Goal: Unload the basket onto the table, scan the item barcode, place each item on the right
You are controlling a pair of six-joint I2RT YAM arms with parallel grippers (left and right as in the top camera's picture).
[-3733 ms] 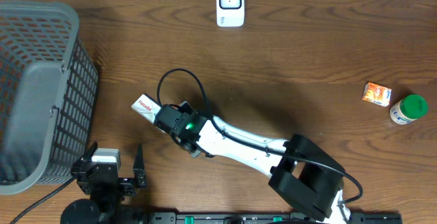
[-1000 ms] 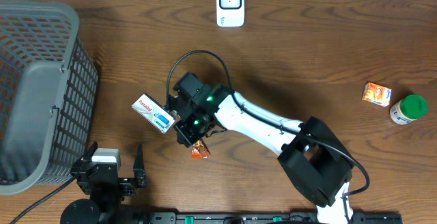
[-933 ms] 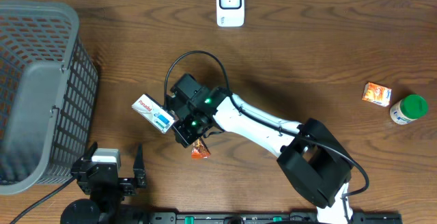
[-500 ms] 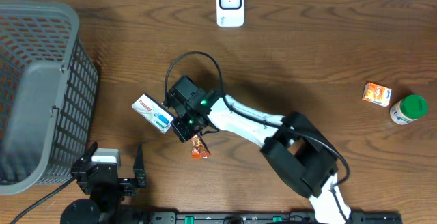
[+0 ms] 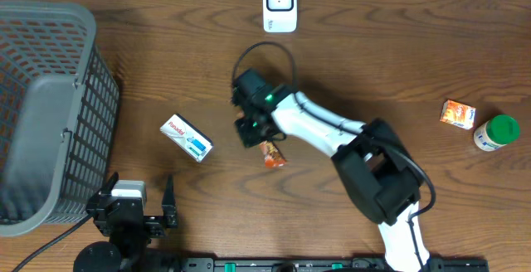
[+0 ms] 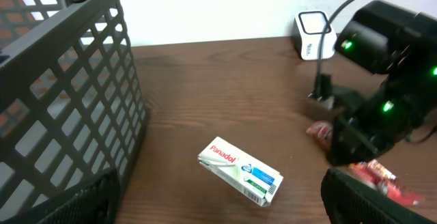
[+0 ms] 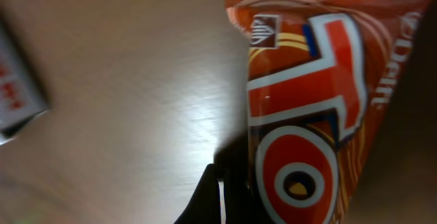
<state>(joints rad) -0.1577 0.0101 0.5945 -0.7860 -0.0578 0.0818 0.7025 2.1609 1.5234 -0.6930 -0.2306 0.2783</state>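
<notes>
Basket (image 5: 50, 98): grey mesh, far to the left of the scanner (image 5: 280, 5), at the left edge of the wooden surface (image 5: 398, 65).
Left tool (image 5: 139, 187): well left of the scanner and across the surface from it, at the edge where the arms are mounted. Its jaws are spread wide with nothing between them.
Medicine box (image 5: 187, 138): white, lying flat, left of the scanner and closer to the arms' edge. It is clear of both tools.
Right tool (image 5: 259, 142): slightly left of the scanner and well short of it. It is clamped tight on one long side of the snack packet (image 5: 274, 154).
Snack packet: orange-red and almost straight out from the scanner, but well apart from it. It hangs from the right tool's tip; I cannot tell whether it touches the surface.
Scanner: white with a dark window, at the far edge near the middle.
Small carton (image 5: 458, 114): orange, far right of the scanner.
Bottle (image 5: 496, 133): green lid, farther right of the scanner, just beside the small carton.
</notes>
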